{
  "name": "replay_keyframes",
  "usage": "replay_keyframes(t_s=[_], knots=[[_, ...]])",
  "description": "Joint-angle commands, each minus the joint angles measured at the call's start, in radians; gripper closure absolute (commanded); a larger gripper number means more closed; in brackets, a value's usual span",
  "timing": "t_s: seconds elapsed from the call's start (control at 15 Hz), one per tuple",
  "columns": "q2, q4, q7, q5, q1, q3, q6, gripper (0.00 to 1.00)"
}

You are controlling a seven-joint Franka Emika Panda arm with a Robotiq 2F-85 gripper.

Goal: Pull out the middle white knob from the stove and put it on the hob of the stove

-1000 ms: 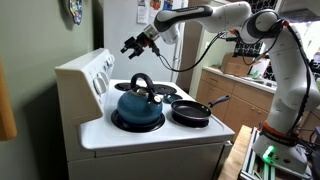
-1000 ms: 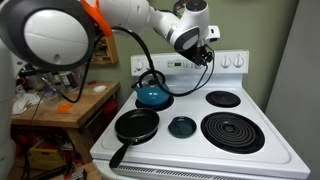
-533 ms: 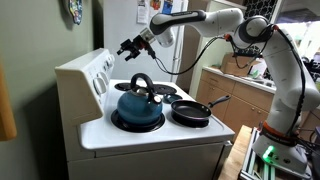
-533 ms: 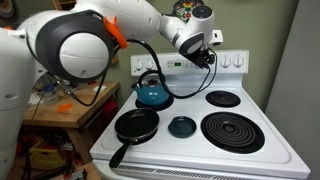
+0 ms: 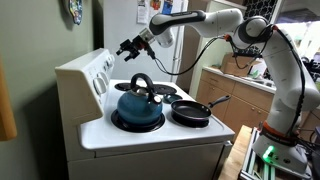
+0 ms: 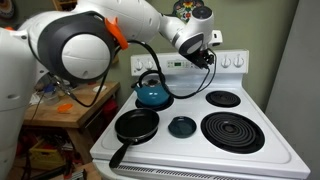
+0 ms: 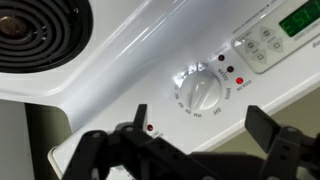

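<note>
Tool (image 7: 198,125) is hovering empty with jaws spread wide, just short of the middle white knob (image 7: 203,95) seated on the stove (image 5: 85,80), and is risking slipping off the smooth dial if closing off-centre

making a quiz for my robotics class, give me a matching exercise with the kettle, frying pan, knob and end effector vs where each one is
Things:
1. teal kettle
2. black frying pan
3. white knob
4. end effector

Places:
A. in the air near the back panel
B. back of the hob
C. mounted on the back panel
D. front of the hob, handle sticking out past it

Pairs: 1-B, 2-D, 3-C, 4-A
</note>
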Motion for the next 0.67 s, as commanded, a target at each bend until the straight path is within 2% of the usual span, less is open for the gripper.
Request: replay_keyframes(t_s=[0.0, 0.27, 0.6], knots=[[0.018, 0.024, 0.003, 0.038, -0.008, 0.030, -0.023, 0.00], [0.028, 0.038, 0.032, 0.061, -0.013, 0.042, -0.086, 0.00], [0.032, 0.069, 0.090, 0.047, -0.008, 0.012, -0.187, 0.00]])
